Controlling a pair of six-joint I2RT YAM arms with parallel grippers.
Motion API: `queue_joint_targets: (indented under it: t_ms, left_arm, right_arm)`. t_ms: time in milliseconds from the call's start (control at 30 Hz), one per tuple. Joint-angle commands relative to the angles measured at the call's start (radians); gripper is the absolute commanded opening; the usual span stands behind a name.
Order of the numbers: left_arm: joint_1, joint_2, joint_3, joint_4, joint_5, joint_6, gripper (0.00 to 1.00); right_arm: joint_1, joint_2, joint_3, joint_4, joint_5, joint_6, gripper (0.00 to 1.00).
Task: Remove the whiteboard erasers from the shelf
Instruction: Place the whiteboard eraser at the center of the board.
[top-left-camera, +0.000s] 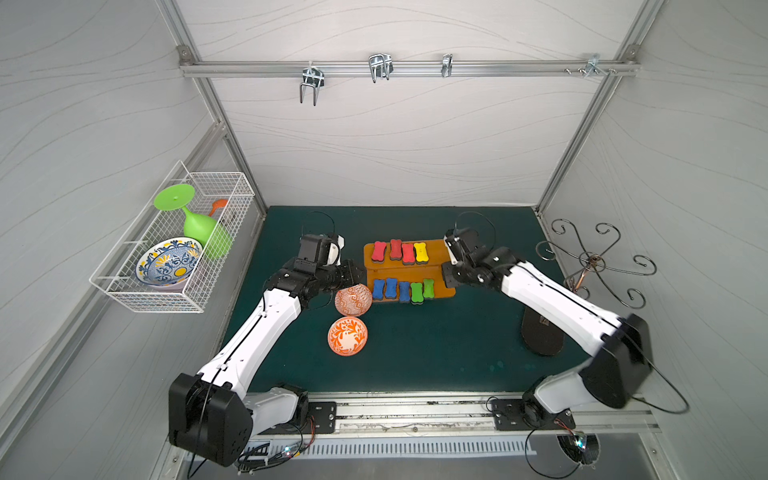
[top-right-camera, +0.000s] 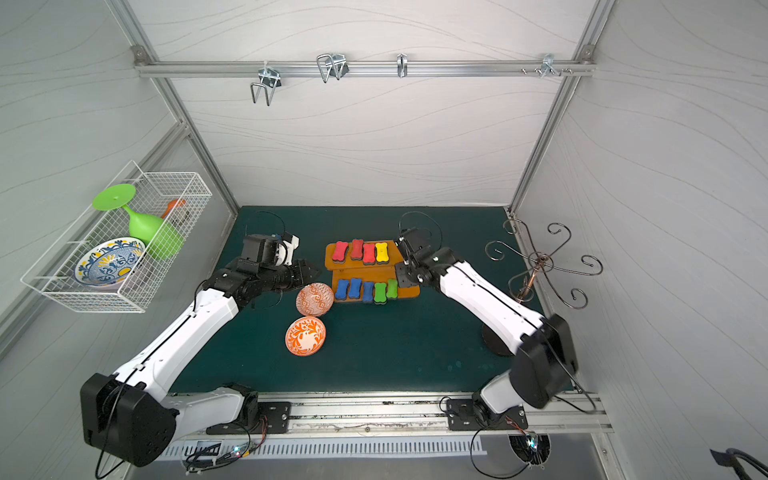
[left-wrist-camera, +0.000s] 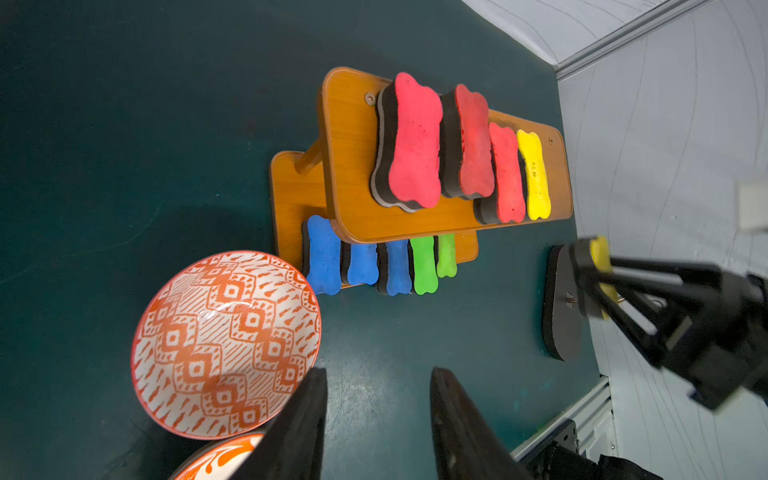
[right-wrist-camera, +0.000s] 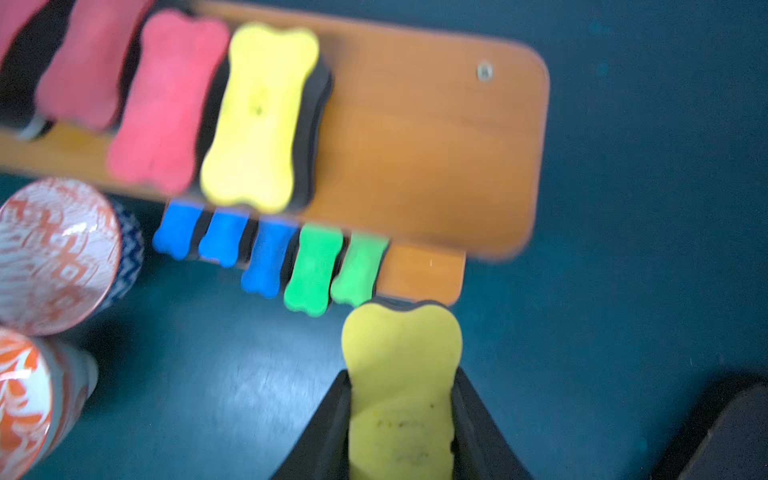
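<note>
Closest to me, the leafy orange bowl (top-left-camera: 347, 336) sits on the green mat (top-left-camera: 436, 353), short of both grippers. The diamond-patterned bowl (top-left-camera: 353, 300) lies just beside the left gripper (left-wrist-camera: 378, 374), on its near side. That gripper's jaws stand apart with only mat between them, pointing along the shelf (top-left-camera: 436, 249) from its left end. Opposite it, the right gripper (right-wrist-camera: 402, 376) is clamped on a yellow eraser (right-wrist-camera: 399, 340), pinched by its long sides, off the boards and just beside the lower board's right end. Just past its tips, on the lower board, lie two green erasers (right-wrist-camera: 313, 270) and then three blue erasers (right-wrist-camera: 224, 241). Higher and farther from it, the top board carries a second yellow eraser (right-wrist-camera: 262, 112) nearest the gripper, with three red erasers (right-wrist-camera: 162, 104) beyond. Farther off, out past the left gripper's outer side, a wire basket (top-left-camera: 158, 299) hangs on the wall.
</note>
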Motion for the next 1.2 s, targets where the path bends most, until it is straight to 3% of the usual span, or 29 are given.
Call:
queue_joint_targets:
  t_ms: [0, 200, 333, 500, 933, 1167]
  left_arm:
    - [-0.004, -0.028, -0.013, 0.008, 0.006, -0.004, 0.44]
    - [-0.004, -0.031, -0.005, 0.007, 0.01, -0.003, 0.44]
    - [-0.004, -0.03, -0.009, 0.01, 0.005, 0.0, 0.44]
    - [-0.004, -0.023, -0.012, 0.01, 0.0, 0.007, 0.44]
    - [-0.004, -0.01, -0.018, 0.015, 0.006, 0.012, 0.44]
    - [-0.004, -0.009, -0.018, 0.012, -0.005, 0.014, 0.44]
  right_arm:
    - [0.127, -0.159, -0.157, -0.126, 0.098, 0.229, 0.36]
    - [0.404, -0.212, -0.403, -0.107, 0.164, 0.554, 0.37]
    - [0.493, -0.151, -0.477, 0.005, 0.164, 0.622, 0.37]
    - [0.536, -0.037, -0.506, 0.083, 0.131, 0.637, 0.39]
    - [0.598, -0.04, -0.573, 0.123, 0.063, 0.733, 0.41]
    - [0.602, -0.038, -0.581, 0.107, 0.05, 0.749, 0.48]
